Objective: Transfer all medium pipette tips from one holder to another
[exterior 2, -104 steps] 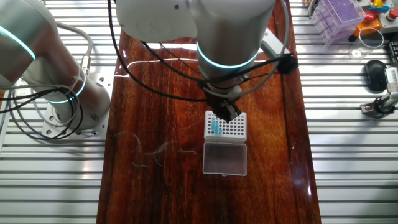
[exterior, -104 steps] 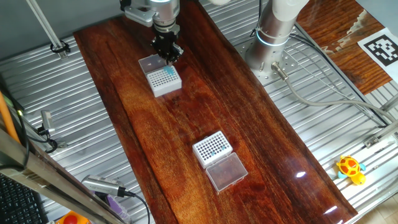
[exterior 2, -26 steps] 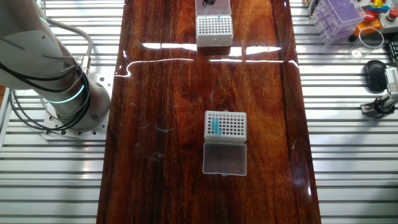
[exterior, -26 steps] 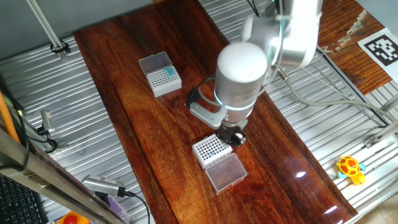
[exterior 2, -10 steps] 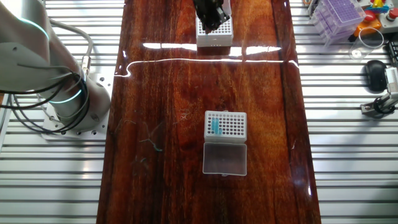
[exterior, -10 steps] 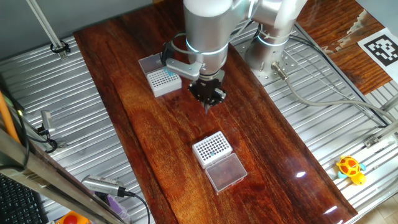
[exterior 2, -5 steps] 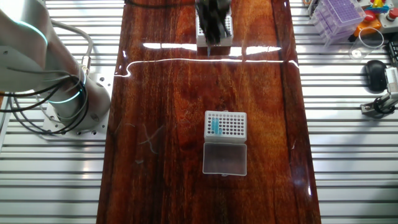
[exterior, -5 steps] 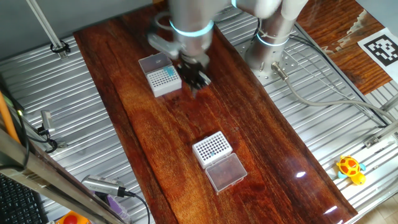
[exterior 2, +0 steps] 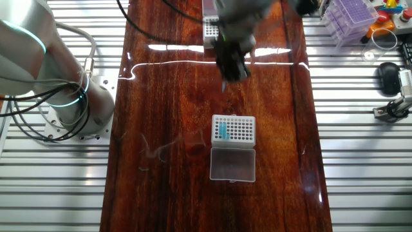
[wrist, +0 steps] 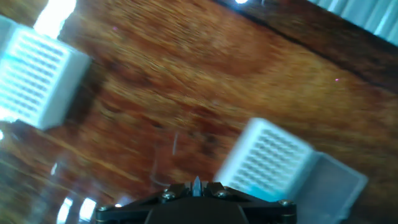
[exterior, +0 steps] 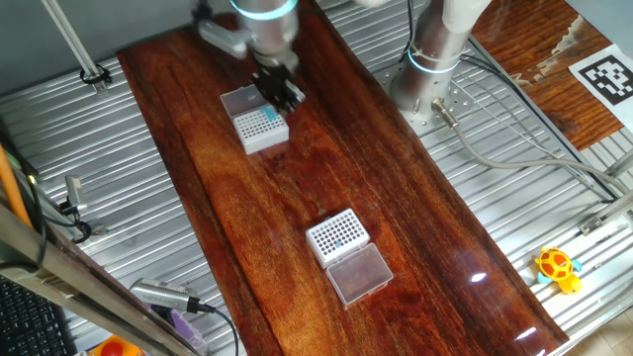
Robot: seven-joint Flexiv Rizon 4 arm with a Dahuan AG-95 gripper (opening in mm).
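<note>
One fixed view shows the gripper [exterior: 278, 92] over a dark wooden tabletop [exterior: 257, 218] flanked by ribbed metal panels [exterior: 99, 208]. Beneath it sits a white tip rack [exterior: 261, 126]; a second white tip rack [exterior: 337, 235] lies well apart. Whether its jaws are parted is unclear.

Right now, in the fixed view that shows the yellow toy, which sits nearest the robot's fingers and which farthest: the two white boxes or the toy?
1. Far white box: right beside them, at the far end.
2. Near white box: mid-table, closer to the camera.
3. Yellow toy: far off to the side, in the picture's lower corner.

No readable text, brand or no. is seen in any view. Only a b/w coded marker [exterior: 603, 76] is shown, on a board at the table's edge.
</note>
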